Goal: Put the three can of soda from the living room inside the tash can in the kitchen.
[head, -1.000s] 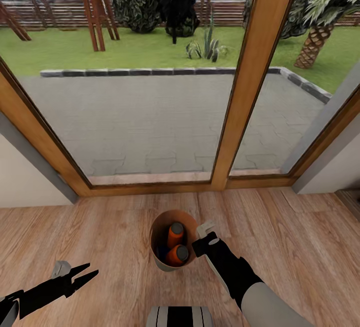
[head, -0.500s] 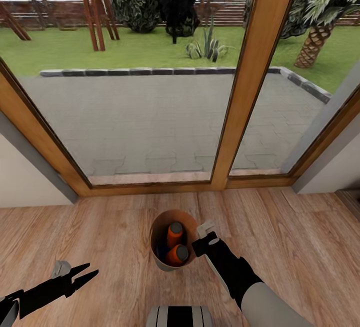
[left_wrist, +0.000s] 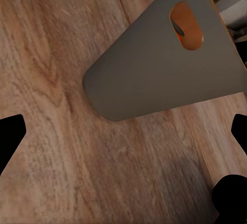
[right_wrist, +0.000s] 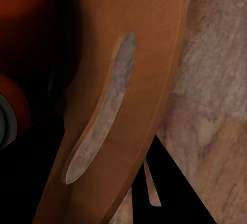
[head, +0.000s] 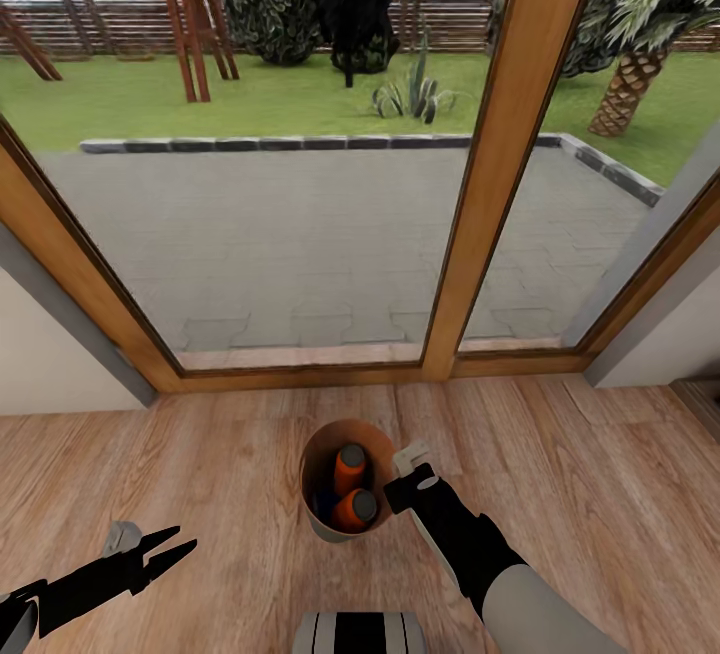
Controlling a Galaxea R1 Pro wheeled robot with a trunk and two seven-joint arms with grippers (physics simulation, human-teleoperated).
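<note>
The trash can [head: 325,526], pale grey outside and brown-orange inside, stands on the wood floor just in front of the glass doors. Two orange soda cans [head: 351,469] [head: 354,511] lie inside it, with a dark bluish sliver beside them by the left wall. My right gripper [head: 409,467] is at the bin's right rim; in the right wrist view its fingers straddle the bin's wall [right_wrist: 149,54], one black finger [right_wrist: 154,183] outside. My left gripper [head: 168,550] hangs open and empty to the bin's left, with the bin's grey side [left_wrist: 154,64] showing in the left wrist view.
Wood-framed glass doors [head: 500,164] stand close behind the bin, with a paved patio and garden beyond. White wall sections flank the frame at left [head: 50,354] and right [head: 670,334]. Wood floor [head: 600,474] stretches to both sides. My base [head: 360,632] shows at the bottom edge.
</note>
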